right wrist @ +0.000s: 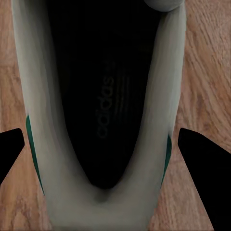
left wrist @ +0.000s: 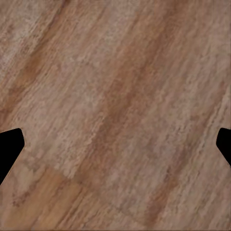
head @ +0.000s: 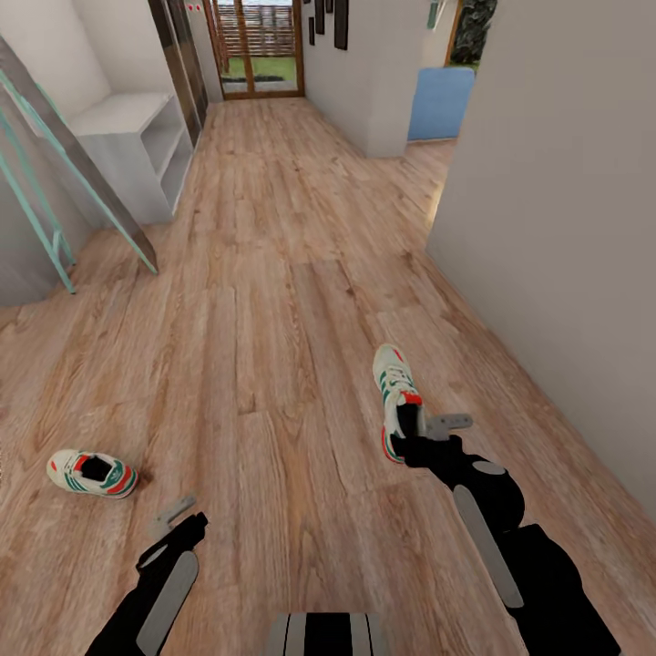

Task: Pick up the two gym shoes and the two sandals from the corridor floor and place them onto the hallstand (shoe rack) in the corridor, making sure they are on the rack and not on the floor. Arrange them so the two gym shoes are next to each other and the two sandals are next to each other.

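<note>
The right gripper [head: 428, 426] holds one gym shoe [head: 394, 390] by the heel above the corridor floor [head: 273, 301], fingers closed on either side; next, carrying it to the rack is called for. The second gym shoe [head: 91, 473] lies near the spread, empty left gripper [head: 179, 515].

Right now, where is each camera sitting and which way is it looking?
Head view: up on the robot's head, looking forward and down the corridor floor; both arms show, with the left claw and right claw.
Left wrist view: on the left arm, facing bare floor planks; its dark fingertips show at the edges.
Right wrist view: on the right arm, looking straight into the gym shoe by the right claw; dark fingertips flank it.
Shared: head and right wrist views both show that shoe. A second gym shoe lies near the left arm.
</note>
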Controlling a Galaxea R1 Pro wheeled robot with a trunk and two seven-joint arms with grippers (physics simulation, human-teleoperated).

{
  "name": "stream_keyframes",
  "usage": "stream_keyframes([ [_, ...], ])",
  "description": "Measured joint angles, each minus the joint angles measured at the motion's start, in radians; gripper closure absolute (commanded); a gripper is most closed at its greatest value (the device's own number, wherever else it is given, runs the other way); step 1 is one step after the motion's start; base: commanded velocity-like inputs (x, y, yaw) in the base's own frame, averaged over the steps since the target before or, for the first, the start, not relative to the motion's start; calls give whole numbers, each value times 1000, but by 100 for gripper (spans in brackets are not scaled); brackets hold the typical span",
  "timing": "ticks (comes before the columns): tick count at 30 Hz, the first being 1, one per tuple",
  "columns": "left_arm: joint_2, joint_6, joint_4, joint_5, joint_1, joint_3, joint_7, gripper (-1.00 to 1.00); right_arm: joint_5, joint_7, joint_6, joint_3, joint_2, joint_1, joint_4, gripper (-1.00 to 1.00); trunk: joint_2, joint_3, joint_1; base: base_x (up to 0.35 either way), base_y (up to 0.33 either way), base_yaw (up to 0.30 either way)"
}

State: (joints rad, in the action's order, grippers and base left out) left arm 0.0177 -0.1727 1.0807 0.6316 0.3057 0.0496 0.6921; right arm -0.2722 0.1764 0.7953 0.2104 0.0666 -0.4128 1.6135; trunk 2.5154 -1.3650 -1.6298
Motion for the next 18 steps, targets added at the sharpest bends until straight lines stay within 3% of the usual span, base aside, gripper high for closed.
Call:
stream_keyframes([
  [1, 0, 9, 10, 1, -7, 0, 19, -100, 0, -2, 0, 1, 0, 0, 0, 100, 0, 0, 0, 288, -219, 256],
  [2, 2, 39, 114, 3, -65, -1, 85, -100, -3, -8, 1, 4, 1, 0, 0, 100, 0, -1, 0, 293, -210, 254],
  [3, 2, 42, 132, 4, -75, 0, 92, -100, 0, -10, 1, 5, 1, 1, 0, 100, 0, -2, 0, 297, -201, 253],
  [9, 2, 49, 230, -2, -120, 11, 109, -100, 0, -14, 1, 7, 1, 2, 0, 100, 0, -5, 0, 270, -163, 267],
  [18, -11, 41, 295, -1, -137, 16, 113, -100, 0, -14, 1, 9, 1, 9, 0, 100, 0, -7, 0, 48, -29, 273],
])
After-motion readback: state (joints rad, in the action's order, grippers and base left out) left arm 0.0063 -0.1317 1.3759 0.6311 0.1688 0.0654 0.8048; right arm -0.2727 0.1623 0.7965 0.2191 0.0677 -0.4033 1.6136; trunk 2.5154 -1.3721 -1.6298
